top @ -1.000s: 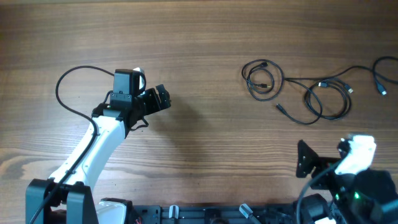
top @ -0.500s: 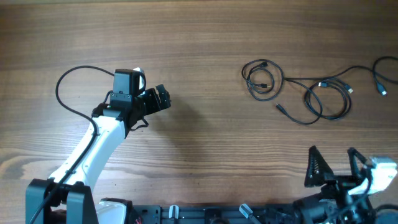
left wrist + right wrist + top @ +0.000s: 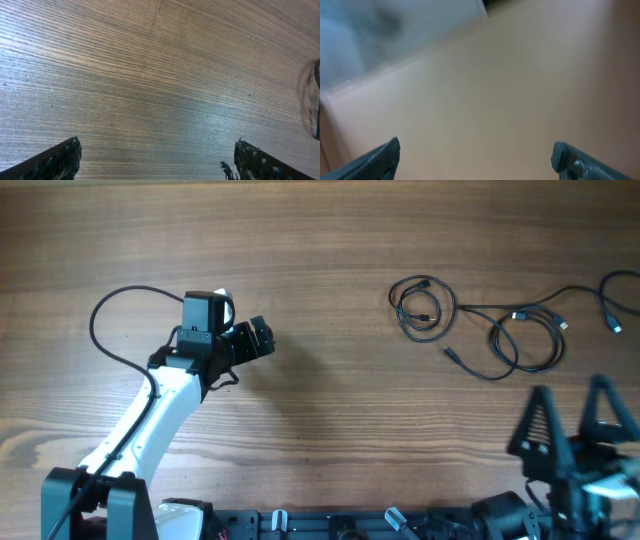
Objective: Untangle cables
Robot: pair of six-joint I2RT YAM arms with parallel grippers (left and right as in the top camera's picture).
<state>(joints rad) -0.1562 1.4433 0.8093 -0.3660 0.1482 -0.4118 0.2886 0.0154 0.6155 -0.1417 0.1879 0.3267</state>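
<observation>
The cables lie at the right rear of the table in the overhead view: a small coil [image 3: 421,307], a larger set of loops with plug tips [image 3: 524,340], and a separate cord at the far right edge [image 3: 612,302]. My left gripper [image 3: 262,337] is open and empty over bare wood, far left of the cables. In the left wrist view its fingers [image 3: 157,160] are spread apart, and a blurred dark cord [image 3: 315,100] shows at the right edge. My right gripper [image 3: 572,415] is open and empty at the front right, below the loops. The right wrist view [image 3: 475,160] is blurred and shows no cable.
A thicker black wire [image 3: 108,312] loops from my left arm at the rear left; it belongs to the robot. The arm bases and a black rail [image 3: 330,523] run along the front edge.
My right gripper has swung up and moved to the right at the front right corner, its two fingers now spread in plain view. The left arm and the cables have not moved.
</observation>
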